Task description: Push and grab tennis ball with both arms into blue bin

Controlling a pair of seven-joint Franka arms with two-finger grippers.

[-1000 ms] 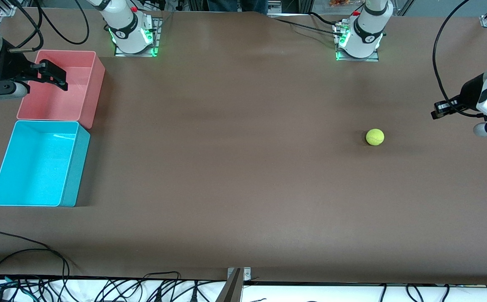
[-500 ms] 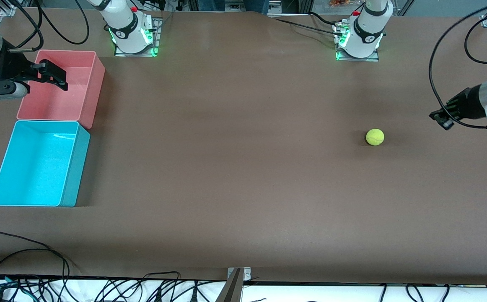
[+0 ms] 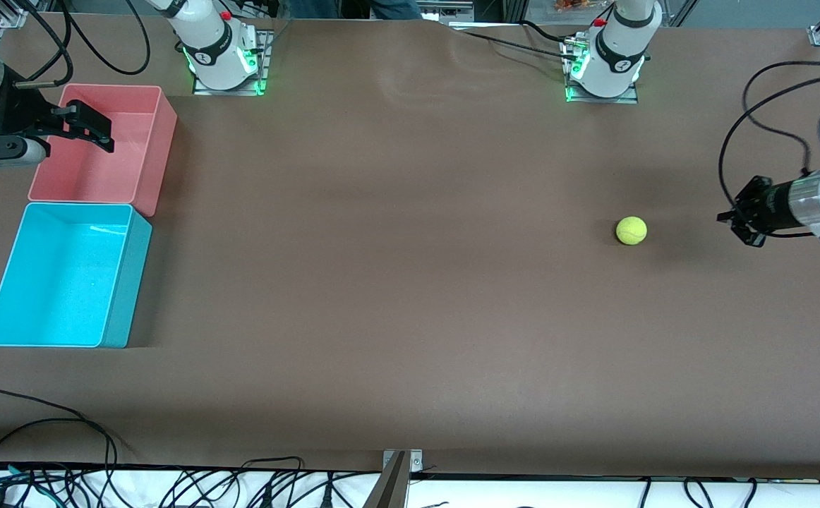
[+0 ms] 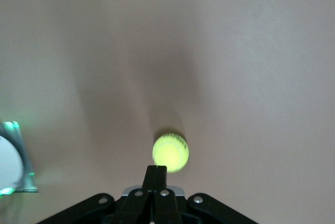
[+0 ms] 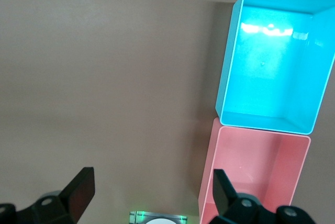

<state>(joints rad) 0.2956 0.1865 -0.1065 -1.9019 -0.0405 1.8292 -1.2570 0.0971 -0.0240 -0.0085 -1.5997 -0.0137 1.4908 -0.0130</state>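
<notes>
Tennis ball (image 4: 170, 153) sharp; pink bin (image 5: 254, 174) cut off by edge

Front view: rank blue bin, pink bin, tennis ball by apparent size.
1. blue bin, largest as it looks, though it lies nearer the camera than the same-shaped pink bin, so true size may match.
2. pink bin
3. tennis ball, far the smallest.
</notes>
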